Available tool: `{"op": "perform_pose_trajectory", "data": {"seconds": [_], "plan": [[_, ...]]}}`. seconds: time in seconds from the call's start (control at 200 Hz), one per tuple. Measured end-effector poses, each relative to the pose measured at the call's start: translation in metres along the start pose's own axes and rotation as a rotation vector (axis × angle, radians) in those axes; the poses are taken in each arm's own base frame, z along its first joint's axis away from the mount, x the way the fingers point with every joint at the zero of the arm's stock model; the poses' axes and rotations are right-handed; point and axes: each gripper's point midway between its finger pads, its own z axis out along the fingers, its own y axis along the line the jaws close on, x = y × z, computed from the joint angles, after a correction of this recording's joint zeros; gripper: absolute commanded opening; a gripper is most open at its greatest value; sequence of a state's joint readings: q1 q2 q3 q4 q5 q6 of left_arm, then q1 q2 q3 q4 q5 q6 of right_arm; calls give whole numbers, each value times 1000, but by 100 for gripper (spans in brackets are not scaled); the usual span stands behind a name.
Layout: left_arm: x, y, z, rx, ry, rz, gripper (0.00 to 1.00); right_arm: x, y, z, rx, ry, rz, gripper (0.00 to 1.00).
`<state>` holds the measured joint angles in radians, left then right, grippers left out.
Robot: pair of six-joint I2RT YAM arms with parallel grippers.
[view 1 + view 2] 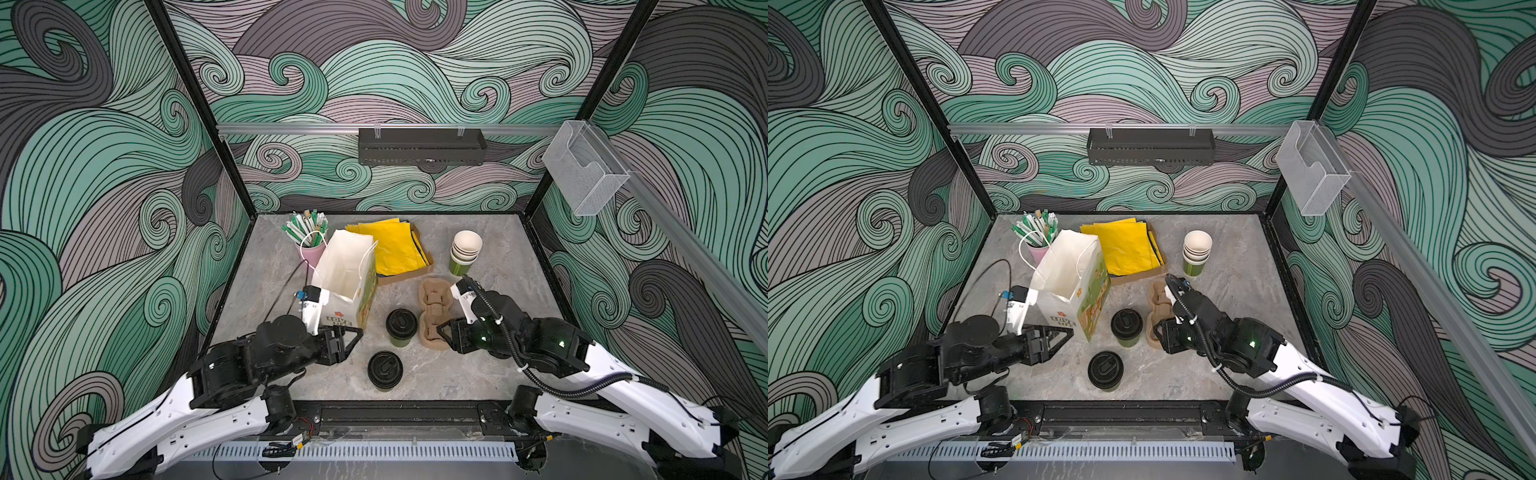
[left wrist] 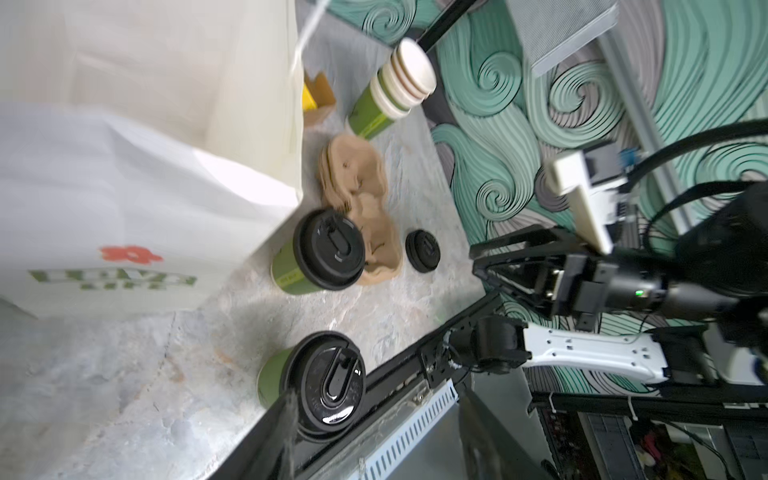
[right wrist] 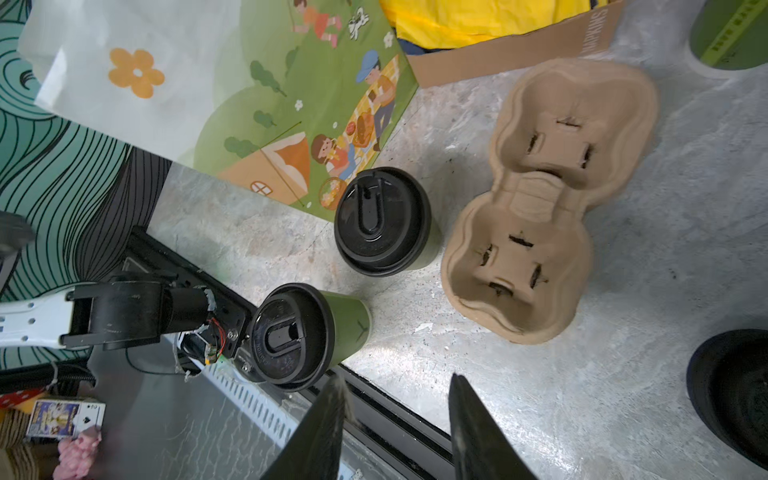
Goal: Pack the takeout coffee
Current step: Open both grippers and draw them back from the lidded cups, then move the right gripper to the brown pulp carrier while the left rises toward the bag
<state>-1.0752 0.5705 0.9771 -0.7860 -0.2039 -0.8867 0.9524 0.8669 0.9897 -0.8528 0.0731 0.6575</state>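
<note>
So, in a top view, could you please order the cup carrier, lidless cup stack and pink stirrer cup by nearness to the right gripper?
1. cup carrier, beside the right gripper
2. lidless cup stack, back right
3. pink stirrer cup, back left

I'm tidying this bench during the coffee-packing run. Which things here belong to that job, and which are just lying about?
For the job:
- lidded cup by the bag
- lidded cup nearer the front
- paper bag
- probably the pulp carrier

Lying about:
- stack of lidless cups
- yellow napkins
- pink cup of stirrers
- loose black lid
</note>
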Motion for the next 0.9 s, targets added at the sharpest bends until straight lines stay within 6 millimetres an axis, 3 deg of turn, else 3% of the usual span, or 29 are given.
{"op": "perform_pose_trajectory", "data": {"seconds": [0.22, 0.355, 0.53, 0.72, 0.9], "plan": [[-83, -18, -48, -116, -247, 107, 65, -22, 5, -10, 14, -27, 14, 47], [-129, -34, -62, -229, -354, 210, 68, -40, 13, -9, 18, -36, -2, 49], [-165, -49, -43, -384, -391, 363, 72, -50, 11, 14, 68, 16, -32, 50], [-186, -32, -15, -513, -358, 419, 75, -59, 6, 44, 118, 70, -66, 50], [-211, -13, -34, -570, -399, 381, 80, -69, 6, 55, 103, 58, -49, 51]]}}
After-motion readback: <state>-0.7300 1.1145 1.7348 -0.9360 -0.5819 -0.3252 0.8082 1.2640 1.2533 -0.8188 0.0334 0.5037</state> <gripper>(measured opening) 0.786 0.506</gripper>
